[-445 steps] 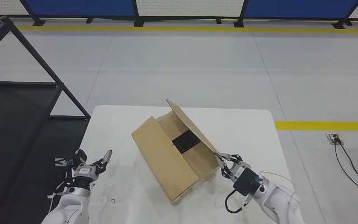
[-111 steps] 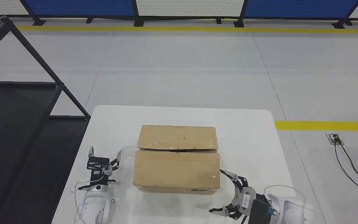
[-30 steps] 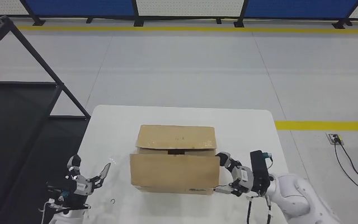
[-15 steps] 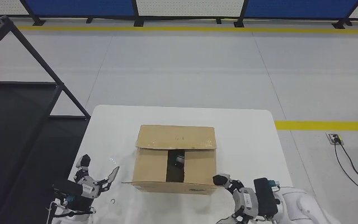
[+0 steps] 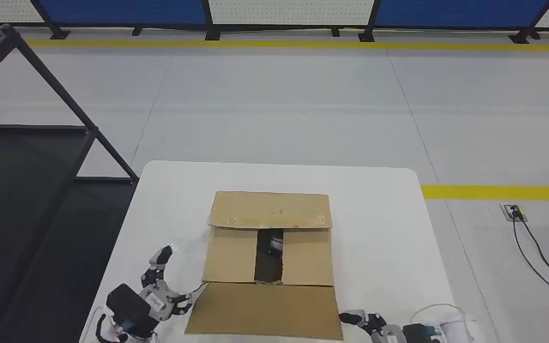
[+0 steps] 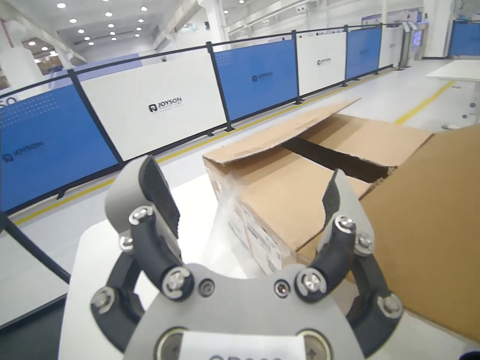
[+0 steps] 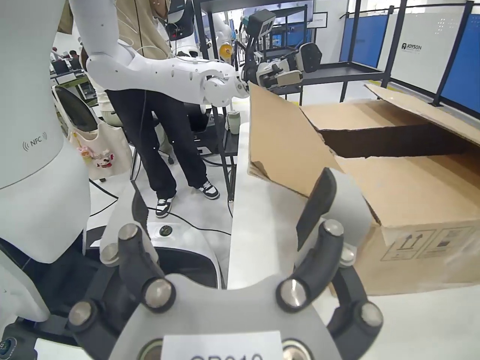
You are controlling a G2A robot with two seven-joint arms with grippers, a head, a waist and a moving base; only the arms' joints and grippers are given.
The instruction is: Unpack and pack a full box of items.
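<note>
While my left claw (image 6: 243,174) and right claw (image 7: 230,189) hang apart, empty, the loose flap (image 5: 266,310) could spring shut over the box (image 5: 270,210).

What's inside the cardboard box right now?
The cardboard box has a dark gap between its two inner flaps; a small pale item shows there near the far end. Those flaps and the far outer flap cover the rest, so other contents cannot be seen.
</note>
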